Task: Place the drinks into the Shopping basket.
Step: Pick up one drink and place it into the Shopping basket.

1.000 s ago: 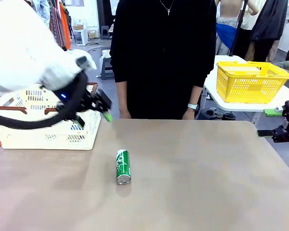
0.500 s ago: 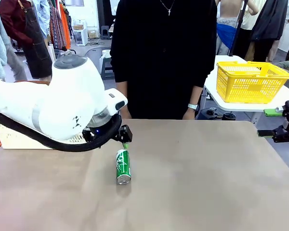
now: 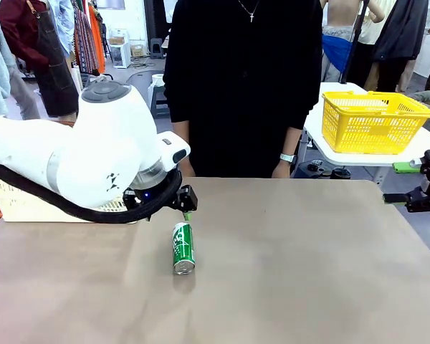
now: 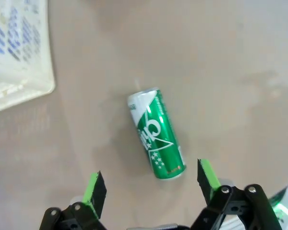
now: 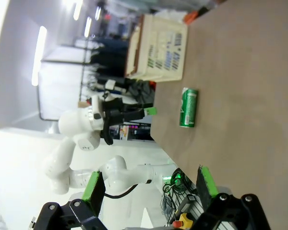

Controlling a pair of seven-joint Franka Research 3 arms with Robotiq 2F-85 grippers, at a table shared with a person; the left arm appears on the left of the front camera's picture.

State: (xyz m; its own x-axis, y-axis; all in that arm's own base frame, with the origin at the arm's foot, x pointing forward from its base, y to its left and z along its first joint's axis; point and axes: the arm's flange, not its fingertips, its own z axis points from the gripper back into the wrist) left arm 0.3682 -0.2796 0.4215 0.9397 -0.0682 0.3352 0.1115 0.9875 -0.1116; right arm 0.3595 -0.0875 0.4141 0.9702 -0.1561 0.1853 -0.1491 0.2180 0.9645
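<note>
Front view: green can [image 3: 183, 248] lying on its side on the counter [image 3: 308, 272], left of centre, silver end toward the camera. Left gripper [image 3: 185, 212] poised just above the can's far end, one green pad showing below the black wrist; white left arm [image 3: 79, 161] sweeping in from the left and hiding most of the cream basket [image 3: 14, 204] behind it. Basket on the counter's far left, well apart from the can. Person in black [image 3: 244, 86] standing at the far edge, hands down by the counter's rim. Right gripper [image 3: 428, 188] off the counter's right edge, dark and small; cannot tell how its fingers stand from here. Yellow basket [image 3: 373, 120] on a white side table behind it.

Left wrist view: fingers [image 4: 94, 189] spread wide apart, nothing between the pads, can [image 4: 156, 141] lying beyond them on the bare counter, tilted diagonally, nearer the right-hand finger. Corner of the basket [image 4: 19, 52] at upper left.

Right wrist view: fingers [image 5: 93, 186] wide apart and empty, out past the counter's edge; can [image 5: 188, 107] and basket [image 5: 158, 47] seen far off across the counter.
</note>
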